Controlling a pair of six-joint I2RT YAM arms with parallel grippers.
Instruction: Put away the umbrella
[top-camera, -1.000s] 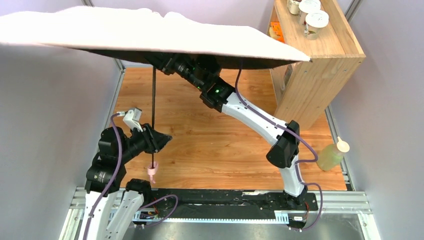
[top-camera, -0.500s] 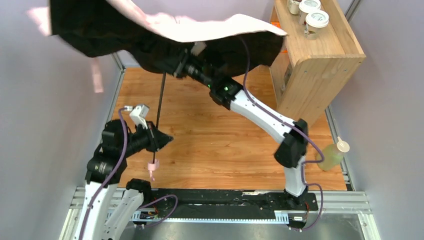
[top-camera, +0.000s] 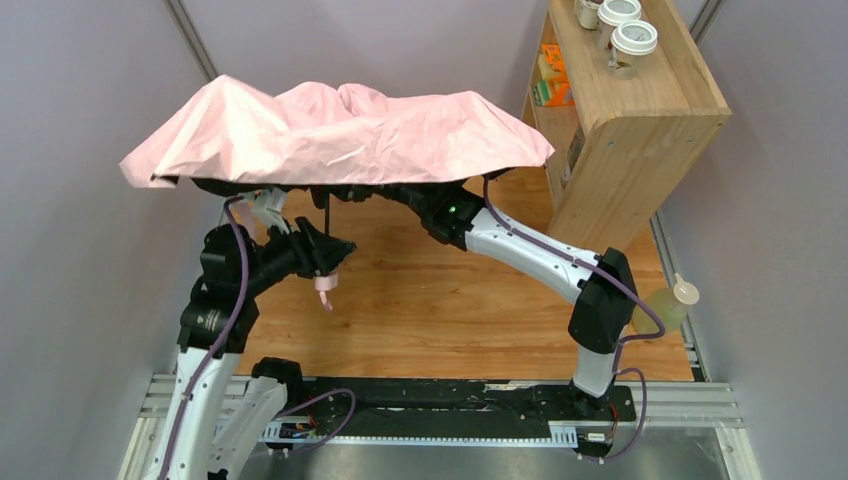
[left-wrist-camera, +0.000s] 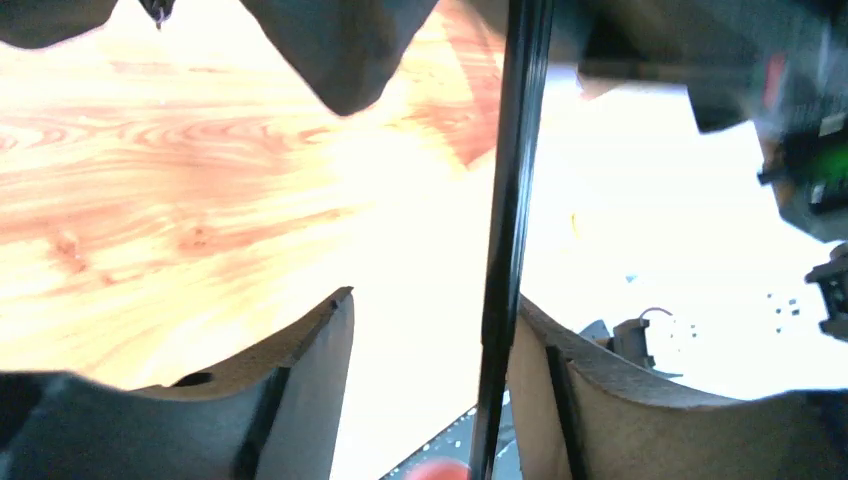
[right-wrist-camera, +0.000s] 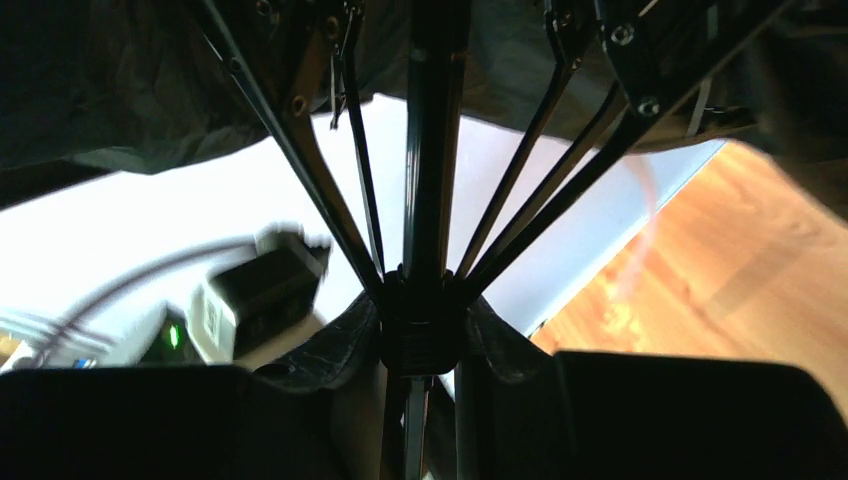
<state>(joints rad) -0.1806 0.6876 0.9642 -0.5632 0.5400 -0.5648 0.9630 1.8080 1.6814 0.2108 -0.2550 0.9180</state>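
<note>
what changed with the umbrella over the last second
The umbrella's canopy went from stretched flat and high to slack and sagging lower. The right end effector, clamped at the runner, drew back toward the arm bases, while the handle shifted away from them. The left end effector stays around the shaft, jaws apart. Shelf and bottle did not move.

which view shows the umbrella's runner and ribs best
The right wrist view: the runner sits centre frame, flanked by the fingers of the right pincer, ribs fanning up from it. In the top external view the pink canopy hides it. The left wrist view shows only the black shaft and lining edges.
</note>
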